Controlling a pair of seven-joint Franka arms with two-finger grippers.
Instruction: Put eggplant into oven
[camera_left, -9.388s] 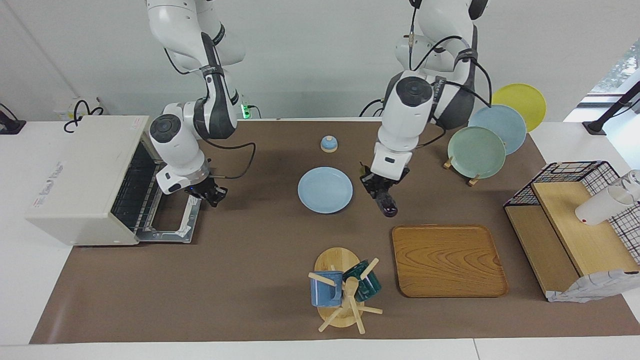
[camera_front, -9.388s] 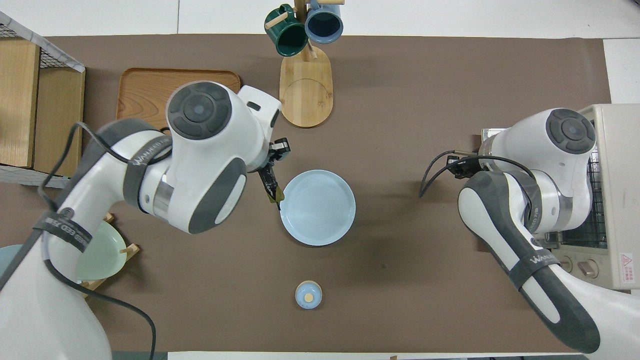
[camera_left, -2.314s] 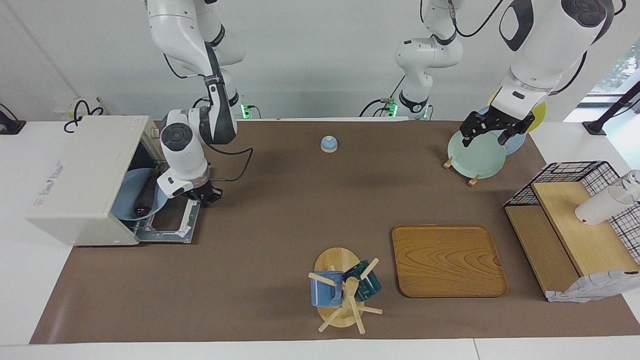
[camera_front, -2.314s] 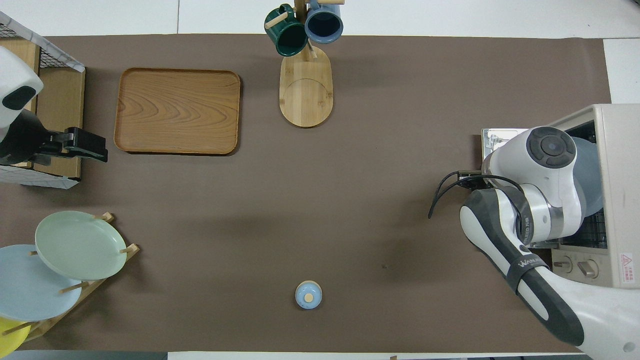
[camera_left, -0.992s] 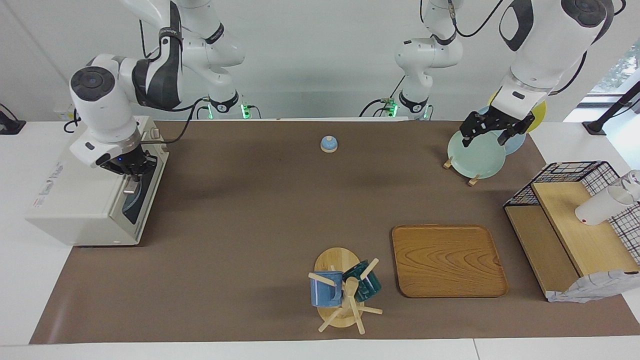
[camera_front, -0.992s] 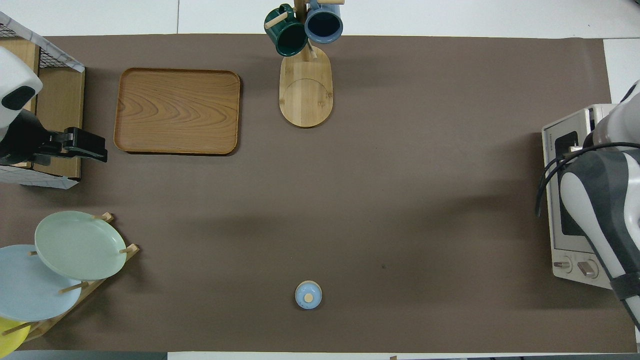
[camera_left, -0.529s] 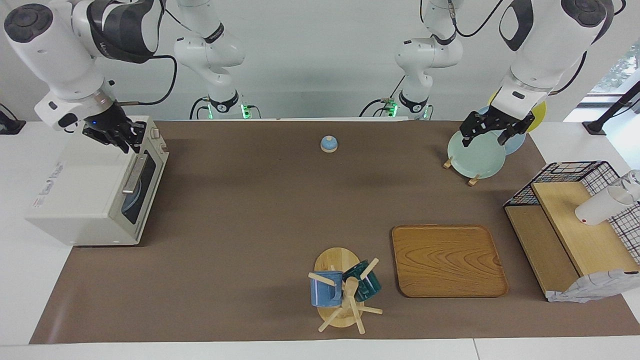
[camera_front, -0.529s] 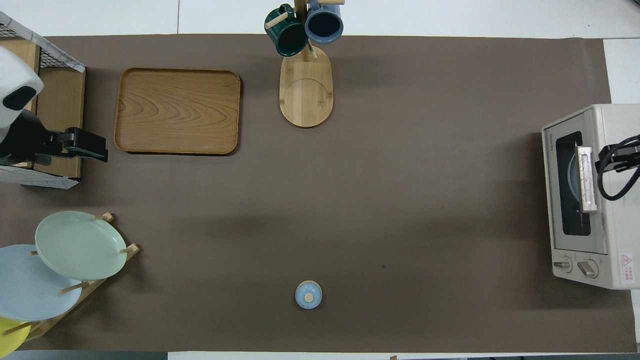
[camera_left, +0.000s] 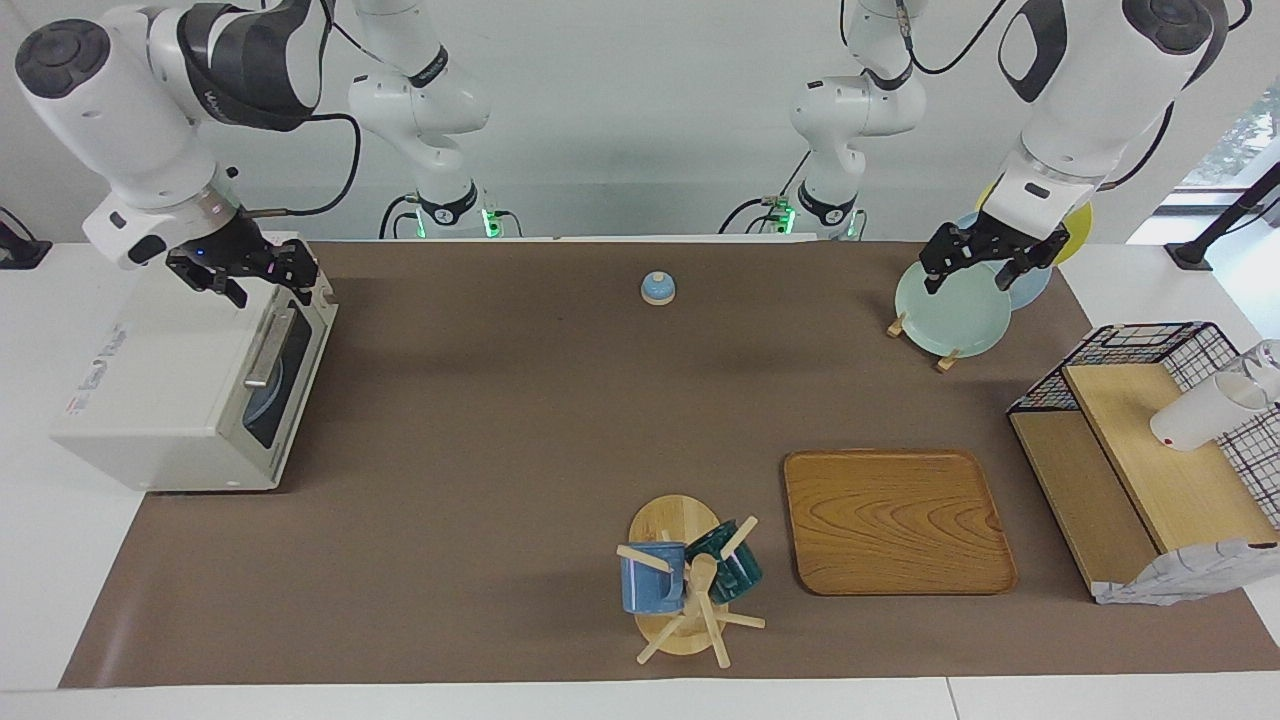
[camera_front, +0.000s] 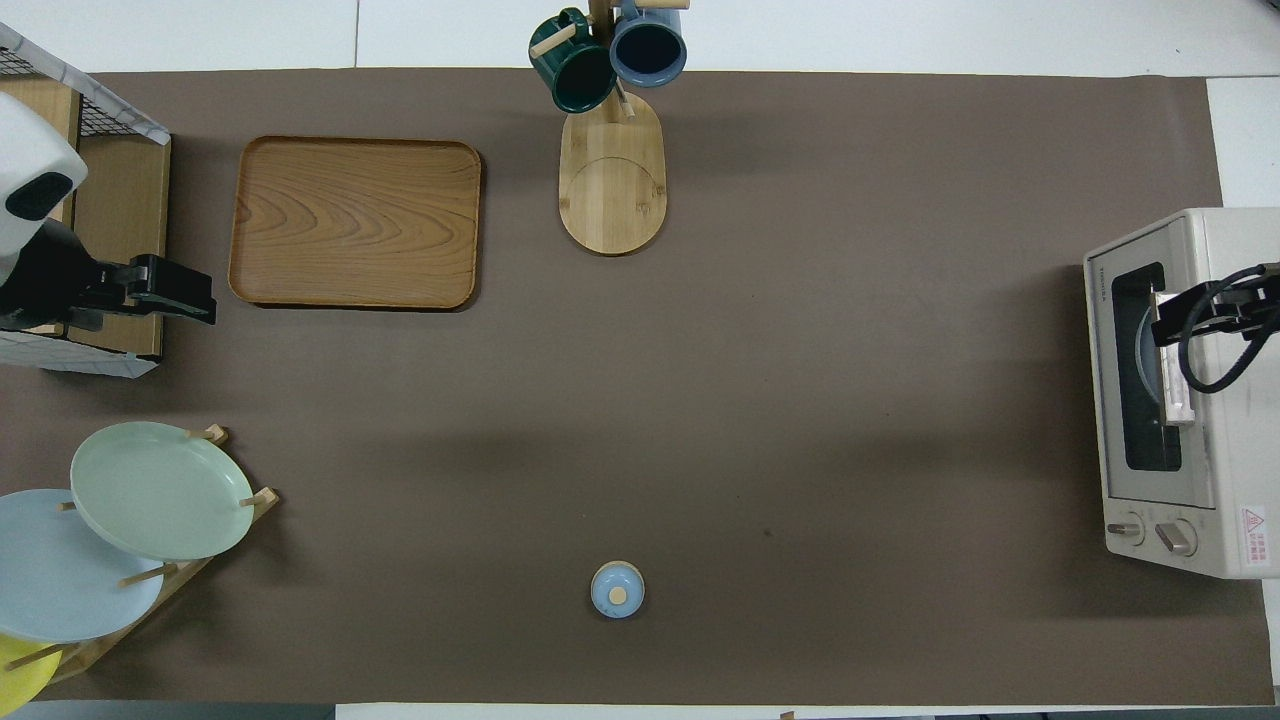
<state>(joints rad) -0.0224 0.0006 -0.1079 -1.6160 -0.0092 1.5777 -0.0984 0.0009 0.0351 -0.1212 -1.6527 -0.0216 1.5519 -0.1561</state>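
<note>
The off-white oven stands at the right arm's end of the table with its dark glass door shut. It also shows in the overhead view. A blue plate shows dimly through the glass. The eggplant is hidden. My right gripper hangs open and empty just above the oven's top front edge, over the bar handle. My left gripper waits open and empty beside the plate rack.
A plate rack with green, blue and yellow plates and a wire basket shelf stand at the left arm's end. A wooden tray, a mug tree and a small blue lid lie mid-table.
The right gripper pushed the oven door shut, let go of the handle and rose above the oven; since half a second ago it shifted slightly toward the door. The left arm has opened its gripper and moved up and over to beside the plate rack.
</note>
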